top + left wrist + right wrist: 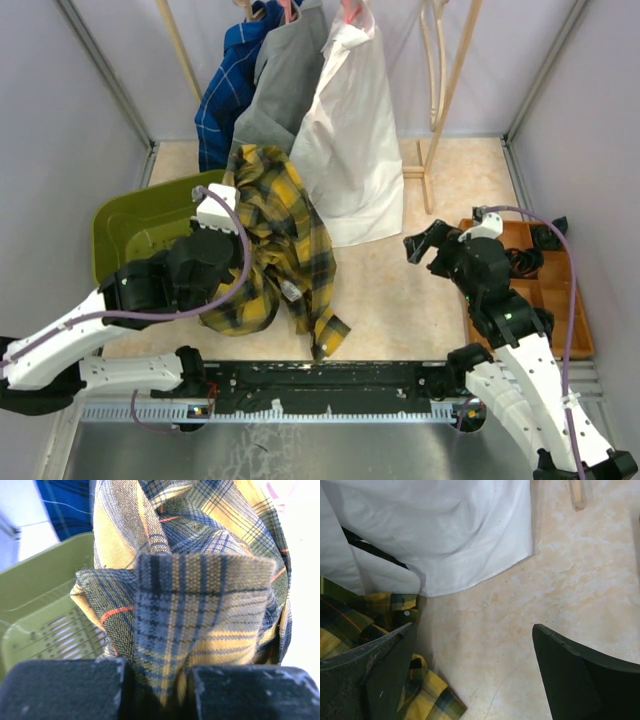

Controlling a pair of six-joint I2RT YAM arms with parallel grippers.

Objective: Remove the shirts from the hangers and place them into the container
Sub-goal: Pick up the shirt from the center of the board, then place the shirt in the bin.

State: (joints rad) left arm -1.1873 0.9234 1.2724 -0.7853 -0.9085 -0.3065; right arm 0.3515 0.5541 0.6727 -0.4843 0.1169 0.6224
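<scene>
Fabric of the plaid shirt (200, 595) sits pinched in the left claw (160, 680) by the right rim of the container (35, 575) — right claw (474, 645) apart, empty.

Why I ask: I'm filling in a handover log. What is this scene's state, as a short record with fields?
left tool: shut on the plaid shirt
right tool: open, empty, over the table by the white shirt's hem
plaid shirt: bunched at the container's right rim, partly on the table
white shirt: hanging at the back
grey shirt: hanging at the back
blue shirt: hanging at the back
container: the slotted bottom that shows is bare
</scene>
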